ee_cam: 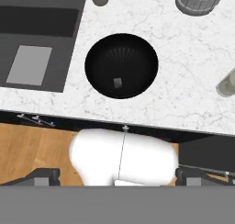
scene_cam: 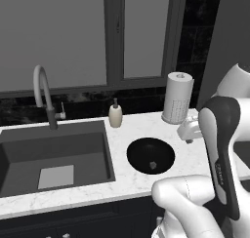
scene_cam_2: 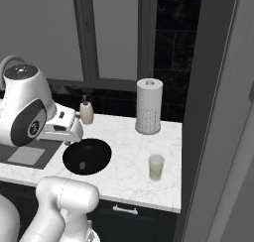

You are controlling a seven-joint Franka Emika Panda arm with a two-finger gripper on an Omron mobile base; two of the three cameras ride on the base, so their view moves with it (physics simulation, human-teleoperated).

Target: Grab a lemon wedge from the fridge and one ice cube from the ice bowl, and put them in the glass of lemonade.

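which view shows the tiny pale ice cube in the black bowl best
The hand view: it looks straight down into the wide round black ice bowl, so the tiny pale grey-white ice cube stands out. The left base view shows the cube smaller, at a slant. The right base view shows a faint speck.

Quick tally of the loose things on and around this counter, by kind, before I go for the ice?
Bowls: 1, the ice bowl
Ice cubes: 1, the ice cube in the bowl
Glasses: 1, the glass of lemonade
Paper-towel rolls: 1, the paper-towel roll
Soap dispensers: 1, the soap dispenser
Total: 5
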